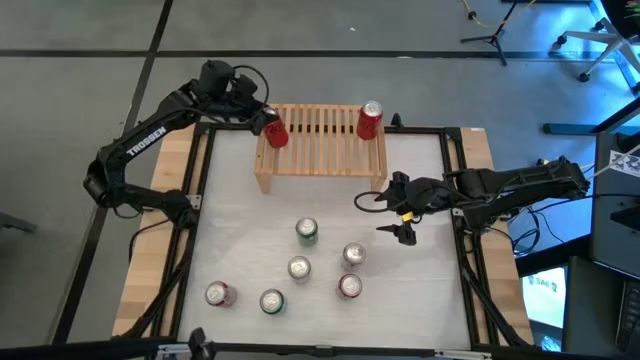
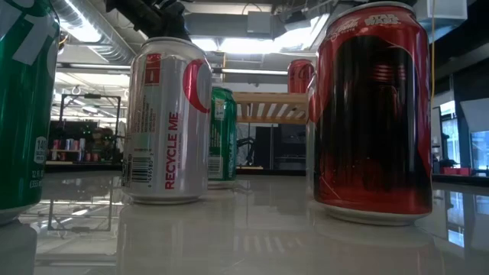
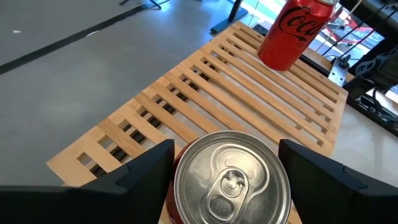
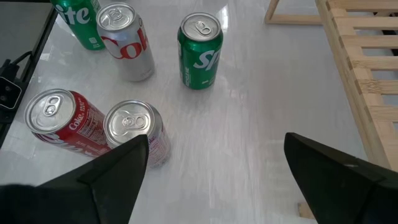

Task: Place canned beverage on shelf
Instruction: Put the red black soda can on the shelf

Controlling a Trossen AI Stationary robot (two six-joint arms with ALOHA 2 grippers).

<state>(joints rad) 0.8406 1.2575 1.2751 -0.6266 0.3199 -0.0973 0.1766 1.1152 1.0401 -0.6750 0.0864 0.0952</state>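
The left pincer (image 1: 268,122) is at the left end of the shelf (image 1: 320,145), closed around a red can (image 1: 277,133) which it holds upright over the slats at that end. In the left wrist view the can's silver top (image 3: 231,180) fills the space between the two dark fingers (image 3: 146,165), which stand on either side of it; whether the can's base touches the slats cannot be told. The shelf itself is a low light-wood rack standing at the far edge of the white desk (image 1: 240,215), between the two arms.

A second red can (image 1: 369,120) stands upright on the right end of the shelf, well apart from the held one.

The right pincer (image 1: 392,214) hangs over the desk just in front of the shelf's right front leg, its fingers spread wide and holding nothing. The right wrist view looks past those fingers (image 4: 118,171) at bare desk and the cans beyond.

Six more cans stand upright on the near half of the desk. A green can (image 1: 306,232) is nearest the shelf. In front of it sit a silver can (image 1: 354,256) and another silver can (image 1: 299,268). Closest to the front edge are a red-and-silver can (image 1: 218,294), a second green can (image 1: 272,301) and a red can with a silver top (image 1: 349,286). None of them touch either pincer
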